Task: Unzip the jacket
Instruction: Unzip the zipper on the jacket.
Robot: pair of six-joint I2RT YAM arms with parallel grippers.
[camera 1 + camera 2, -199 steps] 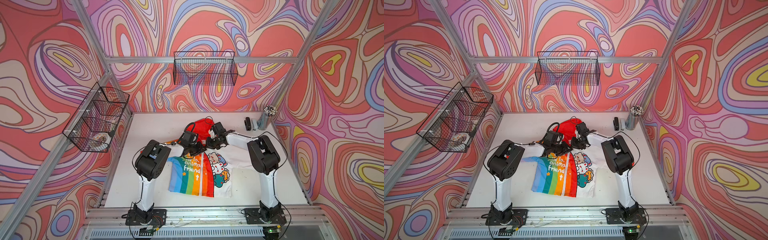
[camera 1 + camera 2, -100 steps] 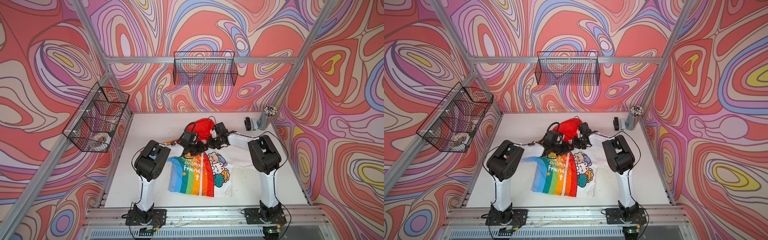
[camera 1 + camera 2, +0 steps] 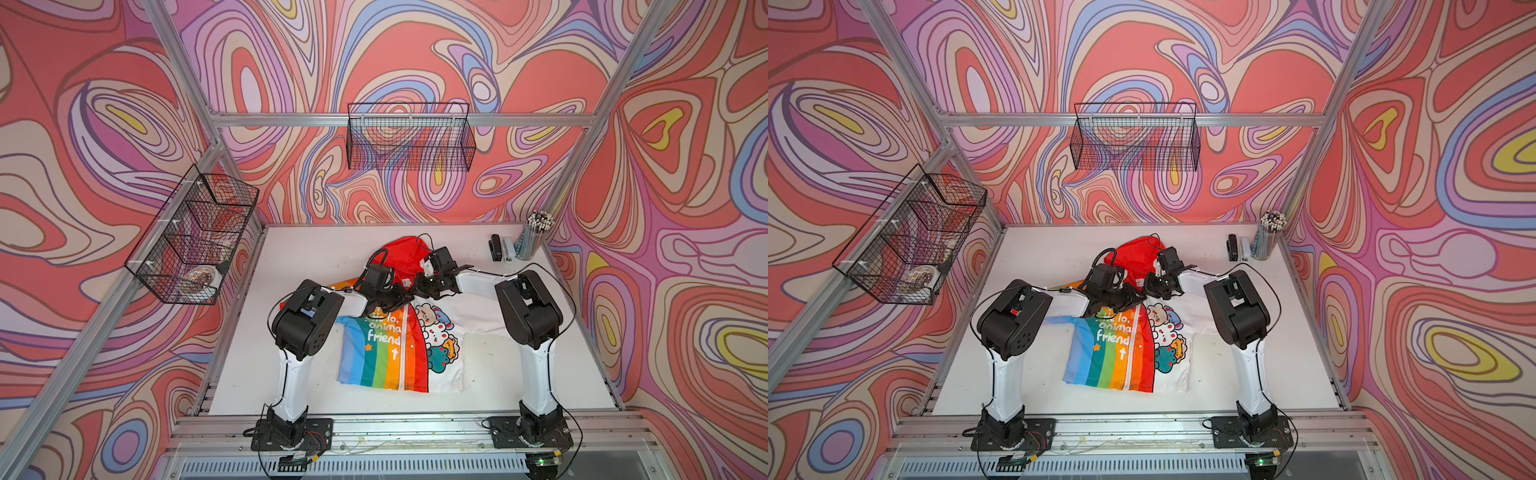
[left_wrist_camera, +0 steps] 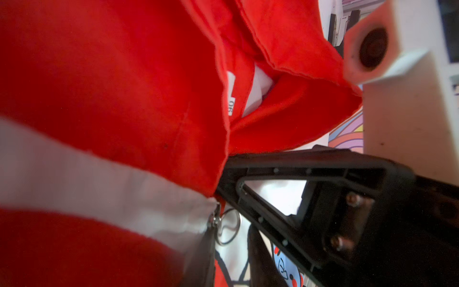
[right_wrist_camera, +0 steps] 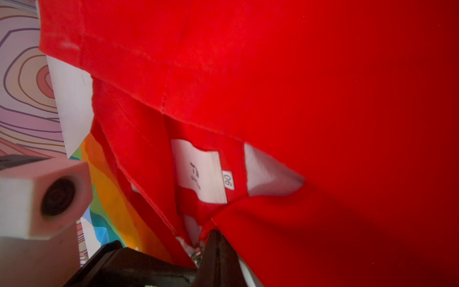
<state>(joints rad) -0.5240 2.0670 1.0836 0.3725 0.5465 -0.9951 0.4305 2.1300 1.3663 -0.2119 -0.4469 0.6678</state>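
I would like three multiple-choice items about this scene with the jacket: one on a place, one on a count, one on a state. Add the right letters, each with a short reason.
1. Where on the table does the cup of pencils stand?
A. near left corner
B. far right corner
C. centre

2. How many wire baskets hang on the walls?
A. one
B. four
C. two

3. How is the front of the jacket?
A. zipped, halves meeting
B. spread wide open
C. rolled into a bundle

Answers:
1 B: the cup stands against the far right corner in both top views.
2 C: one hangs on the back wall and one on the left wall.
3 A: the white zipper runs unbroken between the rainbow half and the white half.
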